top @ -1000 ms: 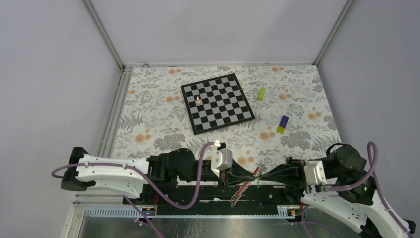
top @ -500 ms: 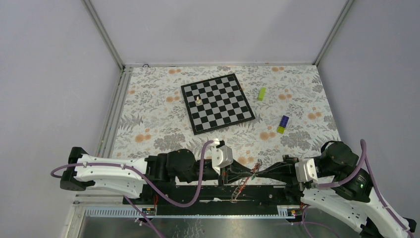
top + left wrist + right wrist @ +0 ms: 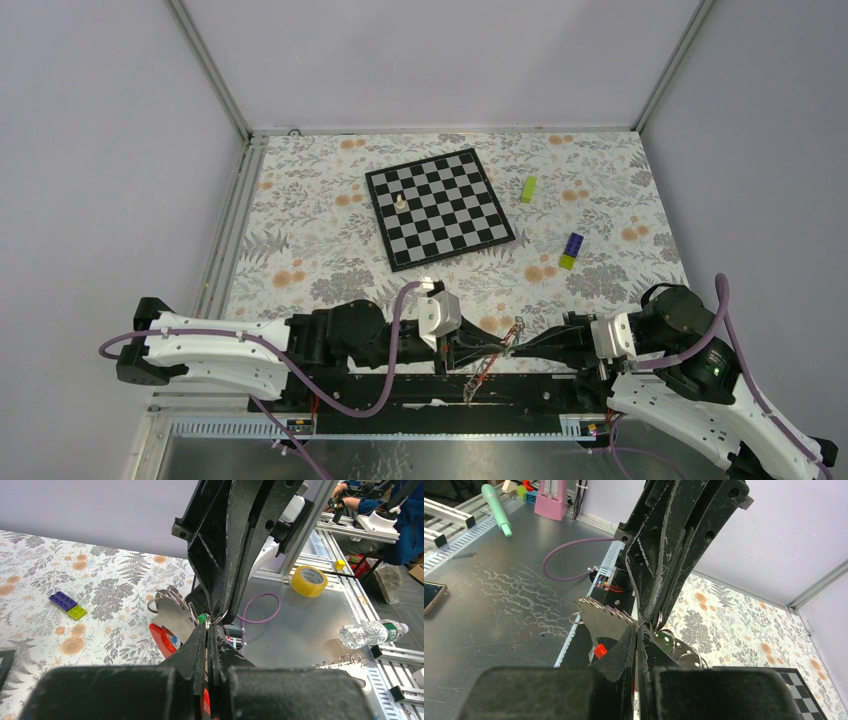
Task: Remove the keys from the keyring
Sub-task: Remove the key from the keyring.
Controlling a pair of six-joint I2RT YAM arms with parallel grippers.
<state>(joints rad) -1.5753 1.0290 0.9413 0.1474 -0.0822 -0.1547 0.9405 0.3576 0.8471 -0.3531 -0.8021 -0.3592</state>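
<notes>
Left gripper (image 3: 498, 346) and right gripper (image 3: 524, 344) both clamped on keyring (image 3: 512, 336), chessboard (image 3: 440, 208) beyond

We looked at every picture, and we cannot read any words, numbers, brand names or signs on anything.
</notes>
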